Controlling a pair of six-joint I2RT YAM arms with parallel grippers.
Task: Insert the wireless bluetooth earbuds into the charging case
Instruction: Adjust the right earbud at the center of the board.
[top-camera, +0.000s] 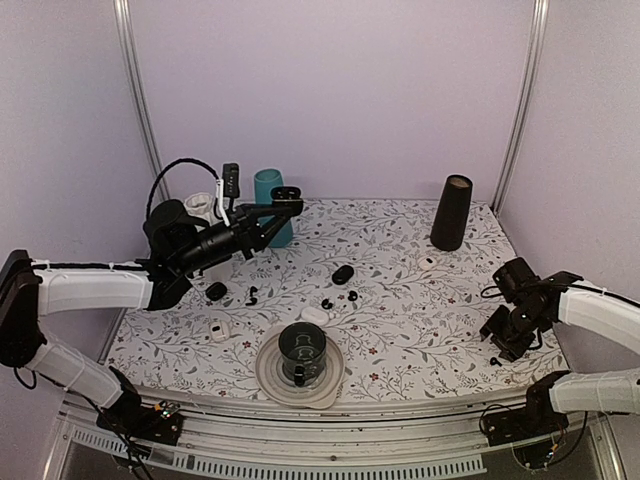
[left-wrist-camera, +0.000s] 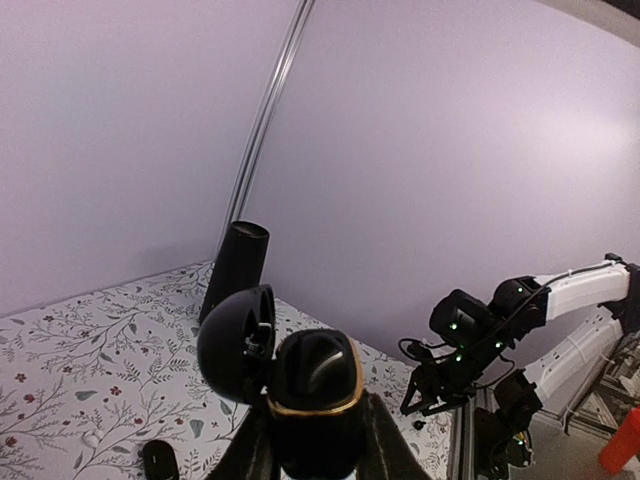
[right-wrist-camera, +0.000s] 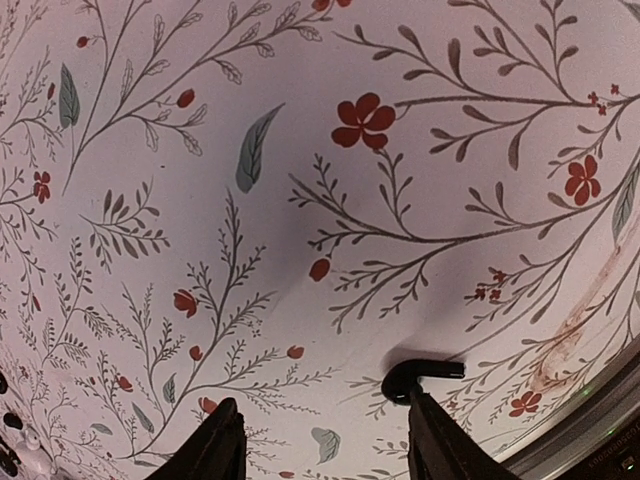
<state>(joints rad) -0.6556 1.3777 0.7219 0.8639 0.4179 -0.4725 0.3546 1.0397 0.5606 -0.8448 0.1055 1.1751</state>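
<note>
- The left gripper is clamped on the charging case, one finger pressed to each side of its black body, and holds it up in the air above the far-left part of the table.
- The case's lid is swung open to one side. A gold rim rings the mouth, and the well inside looks dark; whether anything sits in it cannot be made out.
- The right gripper is down close to the table at the near-right edge, jaws apart with only flowered cloth between them, gripping nothing.
- One earbud lies on the cloth just beside the tip of one finger, outside the gap; whether it touches the finger cannot be told.
- Two other small earbuds lie loose mid-table, well apart from both grippers.
- Around them are a black pebble case, a white case, a dark cup standing on a plate, a teal cup behind the left gripper and a tall black tube at the far right.
- Only the right wrist view shows the earbud's hooked shape; from above it is a speck by the gripper.
- The left wrist view shows the gold rim and the open lid's inside, with the right arm far beyond.
</note>
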